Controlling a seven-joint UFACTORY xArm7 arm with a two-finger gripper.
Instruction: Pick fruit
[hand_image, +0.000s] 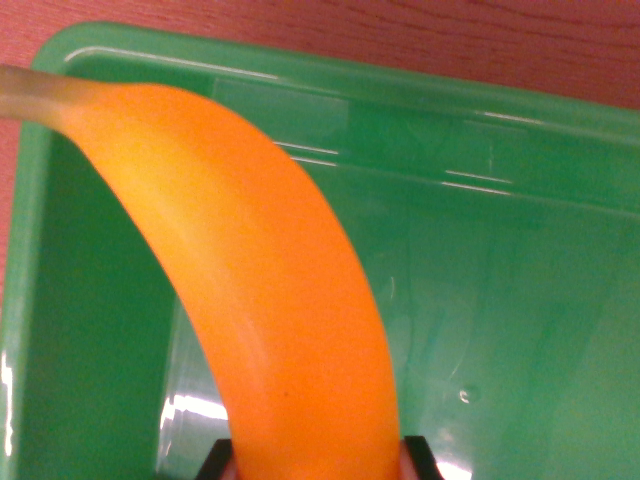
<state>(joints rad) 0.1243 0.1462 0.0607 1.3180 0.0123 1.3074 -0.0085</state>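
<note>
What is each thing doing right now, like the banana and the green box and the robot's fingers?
banana: held up between the fingers, curving to the wrist view's upper left, stem end past the bin's rim
green plastic bin: upright, open on top, nothing seen lying inside
fingers: closed on the banana's lower end, one on each side
wooden table: bare where visible

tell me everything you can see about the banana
The banana is orange-yellow, smooth and glossy, looking like plastic. It curves from a pale greyish stem at the wrist view's upper left down to the bottom centre, where the pincer holds it between two dark fingertips. It fills the foreground above a green bin; whether it touches the bin is unclear.
</note>
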